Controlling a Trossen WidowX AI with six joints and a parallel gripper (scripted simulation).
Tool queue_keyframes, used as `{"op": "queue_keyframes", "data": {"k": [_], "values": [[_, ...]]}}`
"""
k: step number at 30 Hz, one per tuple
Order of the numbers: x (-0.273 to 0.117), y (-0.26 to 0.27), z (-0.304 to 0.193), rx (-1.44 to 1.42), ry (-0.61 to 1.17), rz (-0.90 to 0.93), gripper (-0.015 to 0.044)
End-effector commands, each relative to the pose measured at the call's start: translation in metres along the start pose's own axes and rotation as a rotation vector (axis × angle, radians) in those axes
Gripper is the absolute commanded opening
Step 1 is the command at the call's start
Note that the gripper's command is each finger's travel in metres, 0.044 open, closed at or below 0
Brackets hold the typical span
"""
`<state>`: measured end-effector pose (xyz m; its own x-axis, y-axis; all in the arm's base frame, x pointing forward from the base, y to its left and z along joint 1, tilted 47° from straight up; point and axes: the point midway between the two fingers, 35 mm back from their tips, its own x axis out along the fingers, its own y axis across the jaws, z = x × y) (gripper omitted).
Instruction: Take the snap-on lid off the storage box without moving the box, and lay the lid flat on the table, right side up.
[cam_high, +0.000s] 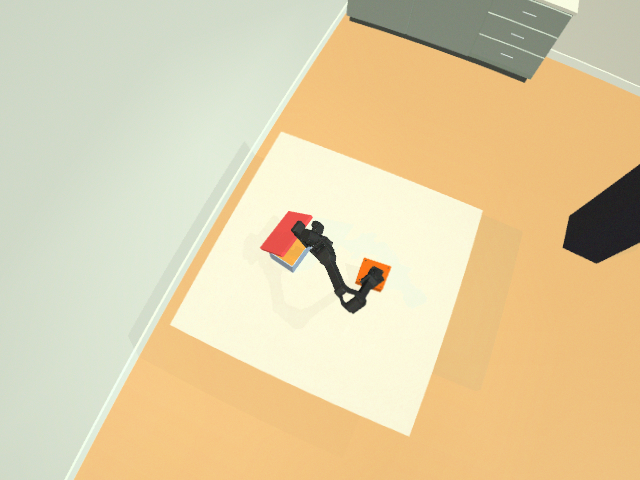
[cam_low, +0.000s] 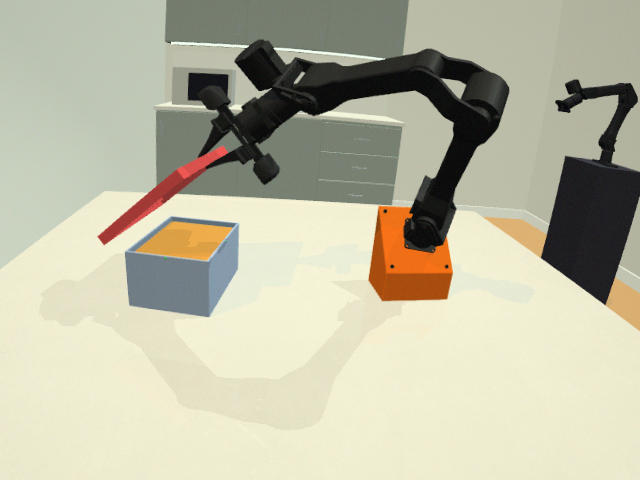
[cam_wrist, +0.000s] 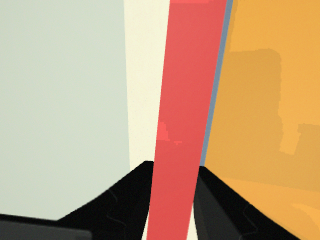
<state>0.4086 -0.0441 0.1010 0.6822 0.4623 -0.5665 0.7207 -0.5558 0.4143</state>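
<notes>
fingers (cam_high: 298, 238) (cam_low: 211, 161) pinched on the tilted red lid (cam_high: 285, 233) (cam_low: 173, 181) (cam_wrist: 182, 100); open box (cam_high: 293, 262) (cam_low: 168, 283) (cam_wrist: 212, 117) beneath, orange base (cam_low: 416, 285) (cam_high: 386, 268) well apart.

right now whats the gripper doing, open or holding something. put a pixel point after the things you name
Gripper (cam_high: 296, 238) (cam_low: 205, 161) (cam_wrist: 173, 172): closed on the red lid (cam_high: 284, 235) (cam_low: 162, 195) (cam_wrist: 186, 90), holding it tilted and clear of the box (cam_high: 281, 261) (cam_low: 168, 283) (cam_wrist: 215, 95).
</notes>
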Motion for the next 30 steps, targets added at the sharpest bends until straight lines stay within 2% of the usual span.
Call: {"op": "queue_keyframes", "data": {"k": [1,30], "values": [[-0.001,-0.002,0.013,0.002,-0.005,0.006,0.0000],[-0.007,-0.007,0.071,0.000,-0.007,0.006,0.0000]]}}
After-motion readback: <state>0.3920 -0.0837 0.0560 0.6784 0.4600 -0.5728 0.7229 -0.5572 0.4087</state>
